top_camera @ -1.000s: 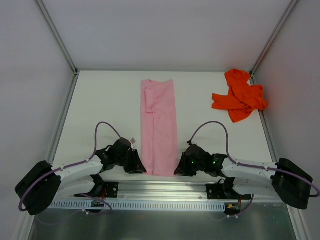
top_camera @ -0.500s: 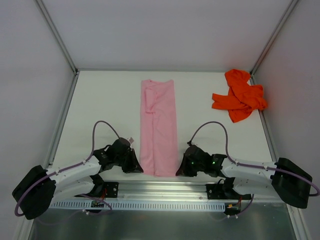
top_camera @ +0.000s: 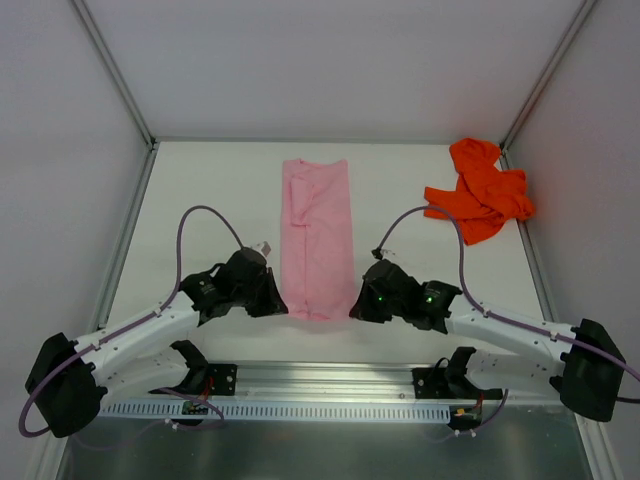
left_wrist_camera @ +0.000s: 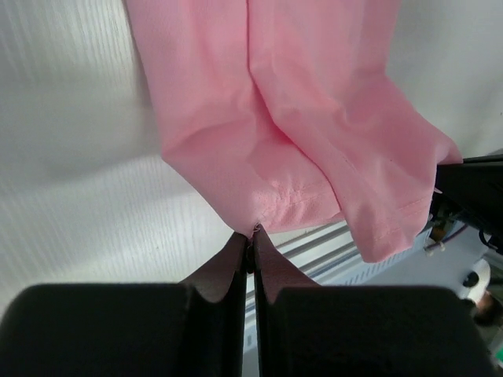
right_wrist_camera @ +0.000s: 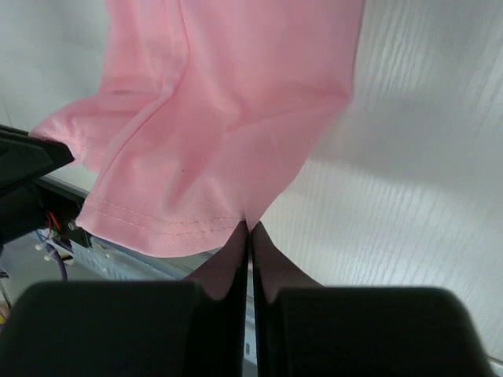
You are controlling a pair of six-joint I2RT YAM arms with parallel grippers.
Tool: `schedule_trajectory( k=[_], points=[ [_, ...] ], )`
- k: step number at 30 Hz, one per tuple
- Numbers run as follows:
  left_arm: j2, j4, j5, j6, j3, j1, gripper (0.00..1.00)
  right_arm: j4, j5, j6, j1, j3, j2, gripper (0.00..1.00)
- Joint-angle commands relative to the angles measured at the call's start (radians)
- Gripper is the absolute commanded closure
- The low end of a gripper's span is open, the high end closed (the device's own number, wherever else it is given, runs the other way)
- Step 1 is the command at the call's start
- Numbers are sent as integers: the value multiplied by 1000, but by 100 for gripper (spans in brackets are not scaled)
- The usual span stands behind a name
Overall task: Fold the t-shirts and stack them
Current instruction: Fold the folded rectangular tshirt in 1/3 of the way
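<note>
Left pincer [left_wrist_camera: 253, 234], right pincer [right_wrist_camera: 250, 228] clamp pink t-shirt [top_camera: 320, 230] hem corners.

Top external: high above and behind the arm bases, looking steeply down across the whole white bench [top_camera: 210, 200]. Wide and distant, with both the pink t-shirt [top_camera: 318, 240] and the orange-red t-shirt [top_camera: 478, 190] in frame.

Left wrist: right behind the left end effector [left_wrist_camera: 252, 236], aimed down along its own fingers. Very close, mostly the near part of the pink t-shirt, a strip of bench and the aluminium rail [left_wrist_camera: 314, 250].

Right wrist: mirrored, tight behind the right end effector [right_wrist_camera: 250, 229], same downward aim, just as near.

Shared by all three: the pink hem and the rail. Across the hem in each wrist view, the opposite arm's dark body at the frame edge.
</note>
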Motion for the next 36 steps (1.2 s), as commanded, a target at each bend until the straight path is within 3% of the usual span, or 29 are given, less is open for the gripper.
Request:
schedule_trajectory(
  k=[1, 6, 16, 24, 36],
  points=[
    [3, -88, -134, 70, 112, -10, 100, -57, 48, -84, -66, 76, 3, 99],
    [35, -127, -190, 151, 245, 18, 100, -37, -37, -176, -191, 159, 61, 99],
    [219, -30, -43, 280, 382, 246, 100, -13, -175, -344, -332, 404, 315, 99],
    [461, 7, 19, 348, 550, 283, 100, -5, -250, -390, -405, 567, 484, 99],
    [646, 19, 32, 378, 701, 386, 100, -33, -364, -446, -490, 803, 713, 99]
  ],
)
